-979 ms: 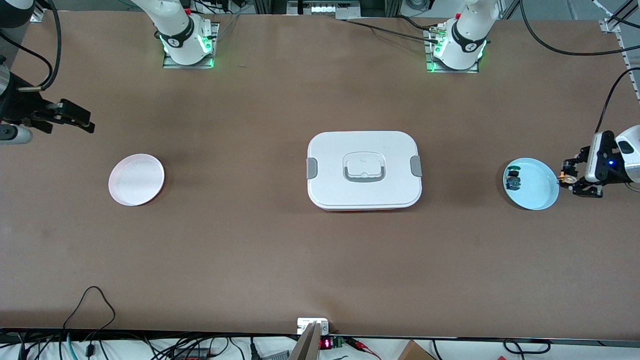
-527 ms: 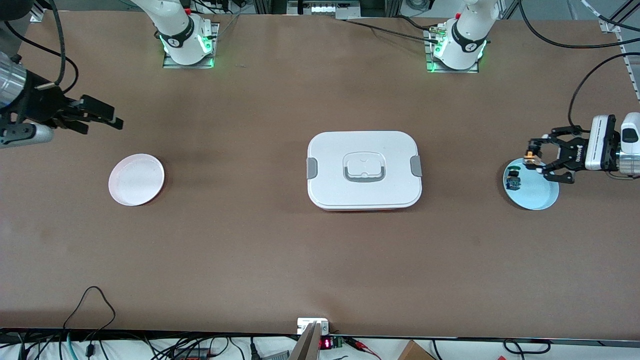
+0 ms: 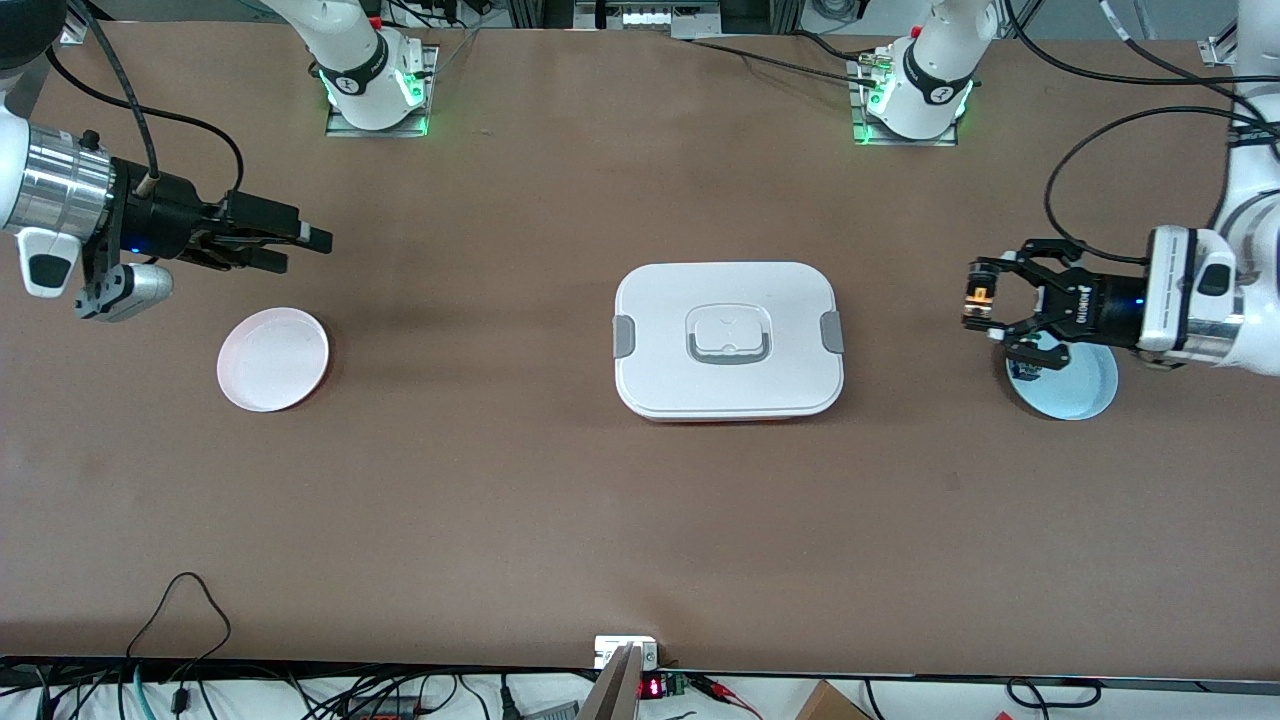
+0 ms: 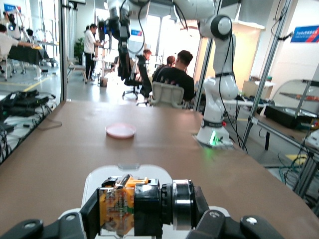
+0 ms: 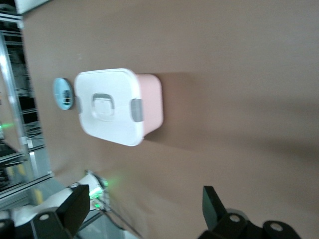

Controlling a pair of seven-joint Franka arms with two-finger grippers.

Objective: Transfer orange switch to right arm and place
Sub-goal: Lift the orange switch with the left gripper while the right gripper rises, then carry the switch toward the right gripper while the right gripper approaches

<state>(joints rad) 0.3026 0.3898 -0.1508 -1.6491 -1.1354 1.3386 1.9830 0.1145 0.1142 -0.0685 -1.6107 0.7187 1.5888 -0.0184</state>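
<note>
**Table contents, mid-handover**

Brown table point(image 3: 640, 520); white lidded box point(image 3: 728, 340) at centre. Pink plate point(image 3: 272, 359) toward right arm's end, blue plate point(image 3: 1075, 385) toward left arm's. Left gripper point(image 3: 985, 305) over blue plate's edge, pinching orange switch point(image 3: 980, 298). Right gripper point(image 3: 300, 245) above table near pink plate, fingers spread

White lidded box point(image 3: 728, 340) with grey side latches and a pink base sits mid-table. Pink plate point(image 3: 272, 359) lies toward the right arm's end, well apart from the box. Blue plate point(image 3: 1078, 385) lies toward the left arm's end, with a small blue-green switch point(image 3: 1025, 371) on it. Cables point(image 3: 180, 640) run along the table edge nearest the front camera.
</note>
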